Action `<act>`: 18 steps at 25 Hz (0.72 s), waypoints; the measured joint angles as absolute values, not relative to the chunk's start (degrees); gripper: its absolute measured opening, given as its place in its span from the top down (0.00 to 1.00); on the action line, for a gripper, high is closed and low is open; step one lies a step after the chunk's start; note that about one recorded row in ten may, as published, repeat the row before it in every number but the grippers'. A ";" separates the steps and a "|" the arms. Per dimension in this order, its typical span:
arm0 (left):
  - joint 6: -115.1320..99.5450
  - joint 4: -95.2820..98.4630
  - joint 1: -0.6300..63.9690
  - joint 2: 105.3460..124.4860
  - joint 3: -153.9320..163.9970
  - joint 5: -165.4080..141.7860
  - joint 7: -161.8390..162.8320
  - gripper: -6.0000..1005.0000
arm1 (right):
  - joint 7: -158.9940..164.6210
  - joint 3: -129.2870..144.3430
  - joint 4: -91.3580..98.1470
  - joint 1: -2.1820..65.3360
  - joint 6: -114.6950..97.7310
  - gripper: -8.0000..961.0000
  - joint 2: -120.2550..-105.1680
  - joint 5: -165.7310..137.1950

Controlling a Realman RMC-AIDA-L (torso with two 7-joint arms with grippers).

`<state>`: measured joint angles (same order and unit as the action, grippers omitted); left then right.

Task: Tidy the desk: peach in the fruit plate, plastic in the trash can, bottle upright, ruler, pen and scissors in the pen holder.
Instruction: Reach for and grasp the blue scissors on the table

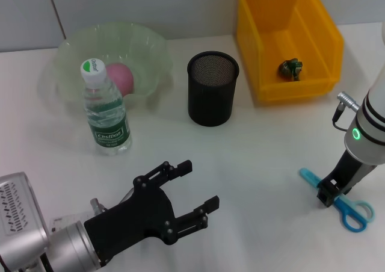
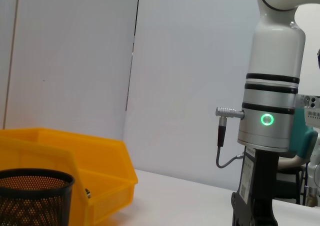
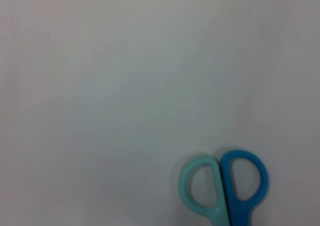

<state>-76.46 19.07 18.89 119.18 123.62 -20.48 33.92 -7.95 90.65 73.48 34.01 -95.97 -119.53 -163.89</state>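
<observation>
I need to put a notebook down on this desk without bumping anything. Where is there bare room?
Bare desk lies between the pen holder and the scissors, in front of the yellow bin. It is crowded on the left, around the bottle, fruit plate and left gripper. The right gripper is down at the scissors.

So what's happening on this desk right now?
A two-armed robot is tidying a white desk. Its right claw is down on the blue scissors, which lie flat at the desk's right side. The left claw is open and holds nothing, hovering near the front. The peach sits in the fruit plate, the bottle stands upright, crumpled plastic lies in the yellow bin, and the mesh pen holder looks empty.
</observation>
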 joint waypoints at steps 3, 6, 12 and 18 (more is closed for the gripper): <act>-76.46 19.07 18.90 119.18 123.65 -20.48 33.92 0.21 | -7.70 90.68 73.34 33.98 -95.93 0.58 -119.52 -163.94; -76.46 19.07 18.90 119.18 123.66 -20.47 33.92 0.21 | -7.63 90.71 73.13 33.98 -95.84 0.59 -119.49 -163.97; -76.46 19.17 18.68 119.18 124.10 -20.48 33.92 0.21 | -7.61 90.71 72.55 33.89 -95.44 0.59 -119.45 -163.73; -76.46 19.25 18.48 119.18 124.12 -20.48 33.92 0.21 | -7.45 90.50 72.32 33.89 -95.31 0.59 -119.43 -163.30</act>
<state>-76.46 19.25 18.48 119.18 124.12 -20.48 33.92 -7.45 90.50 72.32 33.89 -95.31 -119.43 -163.30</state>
